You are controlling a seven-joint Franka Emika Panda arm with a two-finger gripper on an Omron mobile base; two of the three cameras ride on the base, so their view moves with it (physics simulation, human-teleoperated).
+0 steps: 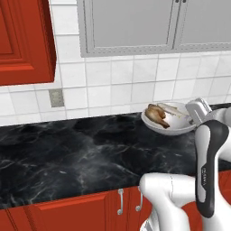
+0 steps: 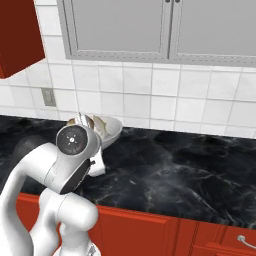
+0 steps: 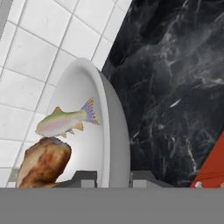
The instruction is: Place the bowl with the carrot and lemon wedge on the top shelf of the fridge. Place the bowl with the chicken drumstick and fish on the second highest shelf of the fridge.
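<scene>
Gripper [image 3: 113, 177] pinches the white bowl's [image 3: 114, 131] rim, one dark fingertip [image 3: 83, 178] inside the wall, the other outside, jaws narrow with the rim between them. Hand view: bowl is plain glossy white, thick-walled, seen edge-on with its opening facing 9 o'clock. Fish [image 3: 65, 122] lies against the inner wall, slim, pale beige-grey with a pinkish stripe, greenish back and speckled purple tail pointing toward 3 o'clock. Chicken drumstick [image 3: 43, 164] sits at 7 o'clock of the fish, touching it, lumpy golden-brown with darker roasted patches.

Left base view: bowl [image 1: 169, 127] is on or just above the black marble counter [image 1: 67, 158] near the white tile wall [image 1: 117, 85], at 3 o'clock of the frame; contact with the counter can't be judged. Drumstick [image 1: 158, 115] at the bowl's 9 o'clock side, fish [image 1: 172, 108] toward 12.

Right base view: bowl [image 2: 111, 129] shows partly behind the arm's wrist [image 2: 74, 141].

No brands, labels or readable writing on the bowl, fish or drumstick.
</scene>
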